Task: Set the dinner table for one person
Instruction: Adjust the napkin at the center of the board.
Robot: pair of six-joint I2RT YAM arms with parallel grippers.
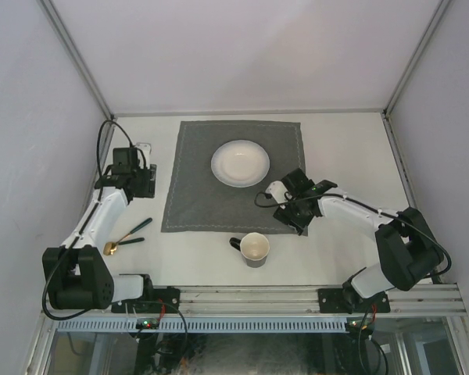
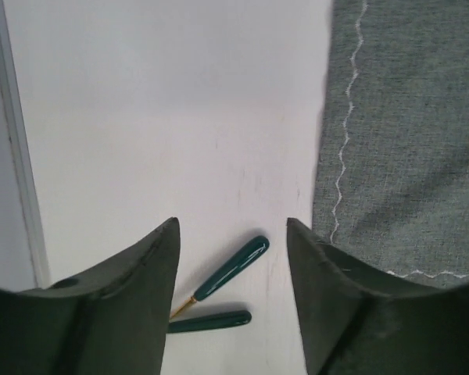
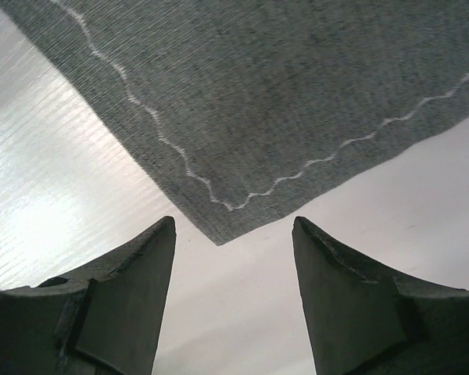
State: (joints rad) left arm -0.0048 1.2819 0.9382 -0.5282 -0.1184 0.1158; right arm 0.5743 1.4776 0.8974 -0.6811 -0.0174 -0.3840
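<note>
One dark mug [image 1: 255, 248] stands nearest the arm bases on the off-white dinner table [image 1: 344, 148]. Two teal-handled utensils [image 2: 227, 271] lie to its left. The left gripper [image 2: 230, 223] and right gripper [image 3: 234, 223] both gape, empty. Beyond them, one grey stitched mat [image 1: 195, 195] carries one white plate [image 1: 240, 163].

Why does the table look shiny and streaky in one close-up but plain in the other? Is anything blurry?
Right wrist view: a bright glare patch with fine horizontal banding on the dinner table, beside the grey mat. Left wrist view: even light, no glare, mat stitching and teal cutlery handles sharp. Top view: soft, diffuse light, faint shadows only.
</note>
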